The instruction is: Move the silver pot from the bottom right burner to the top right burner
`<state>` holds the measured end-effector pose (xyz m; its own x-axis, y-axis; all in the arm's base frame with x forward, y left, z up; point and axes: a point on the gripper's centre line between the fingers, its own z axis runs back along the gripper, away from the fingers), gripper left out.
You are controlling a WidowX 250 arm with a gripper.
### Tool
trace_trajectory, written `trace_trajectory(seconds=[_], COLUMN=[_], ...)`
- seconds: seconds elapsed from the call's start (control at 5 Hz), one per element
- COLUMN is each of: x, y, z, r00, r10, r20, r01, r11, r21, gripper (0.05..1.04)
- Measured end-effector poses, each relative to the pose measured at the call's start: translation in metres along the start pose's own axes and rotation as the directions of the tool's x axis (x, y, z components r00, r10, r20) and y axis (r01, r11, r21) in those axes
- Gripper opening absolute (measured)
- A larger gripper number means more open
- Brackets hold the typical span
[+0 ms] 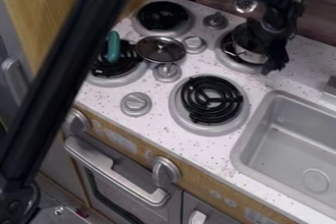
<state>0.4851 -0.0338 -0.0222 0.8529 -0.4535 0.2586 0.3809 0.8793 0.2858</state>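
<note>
The black gripper (272,63) hangs at the upper right, at the right side of the silver pot (248,50). That pot stands on the top right burner (230,62), partly hidden behind the gripper and arm. Whether the gripper touches the pot's rim or wall cannot be told. The bottom right burner (211,99) has a bare black coil with nothing on it.
A metal lid (160,49) lies between the left burners, near a green object (113,46) over the bottom left coil. Knobs (136,104) stand among the burners. The sink (239,156) is at right; a dark bar crosses the left.
</note>
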Motion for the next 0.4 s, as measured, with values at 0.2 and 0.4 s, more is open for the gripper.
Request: trace_trajectory(seconds=[0.2,0.4], x=[-0.015,-0.043], y=[0.013,0.018], z=[0.032,0.046], r00=[0.997,0.992], r10=[0.064,0.121], r20=[0.044,0.028], r01=[-0.064,-0.120], r11=[0.998,0.993], r21=[0.005,-0.021], gripper=[0.999,0.999])
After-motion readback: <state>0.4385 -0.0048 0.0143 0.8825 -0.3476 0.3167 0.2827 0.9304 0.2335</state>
